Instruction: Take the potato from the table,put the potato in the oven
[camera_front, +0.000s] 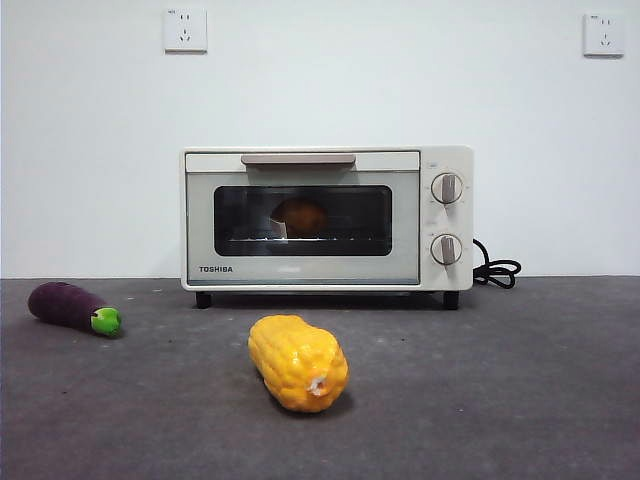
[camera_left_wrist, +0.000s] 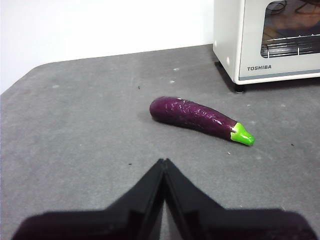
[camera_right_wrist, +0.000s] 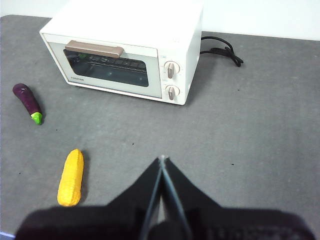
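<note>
The cream-white oven (camera_front: 326, 219) stands at the back of the dark grey table (camera_front: 520, 380) with its glass door closed. Through the glass I see the orange-brown potato (camera_front: 299, 218) resting on the rack inside. In the right wrist view the oven (camera_right_wrist: 125, 50) lies ahead with its door closed; the potato does not show there. My left gripper (camera_left_wrist: 164, 162) is shut and empty, hovering short of the eggplant. My right gripper (camera_right_wrist: 162, 160) is shut and empty, raised above the table in front of the oven. Neither arm shows in the front view.
A yellow corn cob (camera_front: 297, 362) lies in front of the oven, also seen from the right wrist (camera_right_wrist: 71, 177). A purple eggplant (camera_front: 71, 307) with a green tip lies at the left (camera_left_wrist: 199, 118). The oven's black cord (camera_front: 495, 269) coils at its right side.
</note>
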